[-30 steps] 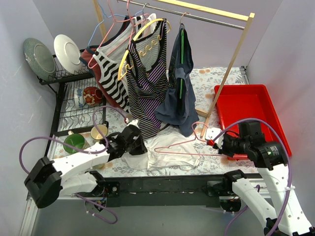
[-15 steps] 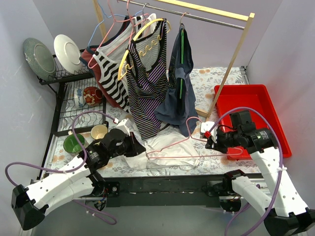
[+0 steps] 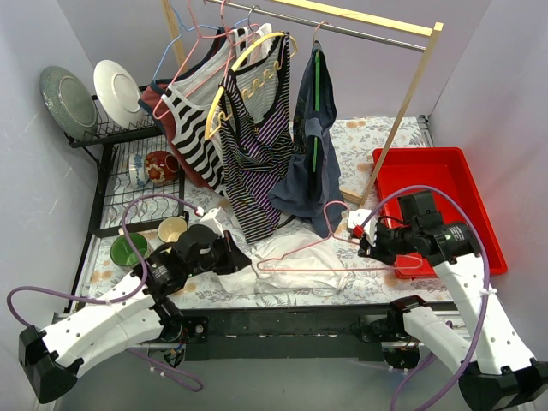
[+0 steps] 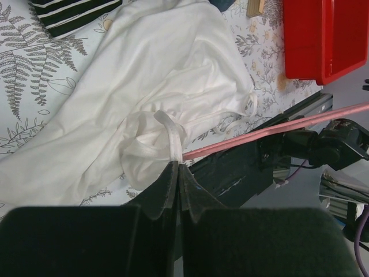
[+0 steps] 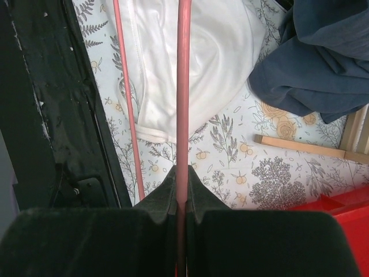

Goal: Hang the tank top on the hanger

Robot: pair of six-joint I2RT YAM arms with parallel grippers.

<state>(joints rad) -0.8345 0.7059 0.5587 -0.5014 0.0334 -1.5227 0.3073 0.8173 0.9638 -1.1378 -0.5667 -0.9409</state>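
The white tank top [image 3: 295,261] lies crumpled on the patterned tablecloth at the front centre; it also shows in the left wrist view [image 4: 144,98] and the right wrist view [image 5: 225,52]. My left gripper [image 3: 242,259] is shut on a strap of the tank top [image 4: 171,138] at its left edge. The pink wire hanger [image 3: 325,257] hovers over the tank top, hook up. My right gripper [image 3: 366,247] is shut on the hanger's right end, with the pink wire [image 5: 183,104] between the jaws. The wire's tip [image 4: 277,124] reaches close to the held strap.
A clothes rail [image 3: 342,21] at the back carries striped tops [image 3: 253,128], a navy garment [image 3: 312,145] and yellow, blue and pink hangers. A red tray [image 3: 432,184] stands right. A dish rack [image 3: 128,180] with plates, bowl and cups stands left. A wooden post foot [image 5: 305,147] lies near.
My left arm has swung out and lifted its elbow, keeping its grip at the tank top's left edge. My right gripper carried the hanger slightly left, over the tank top.
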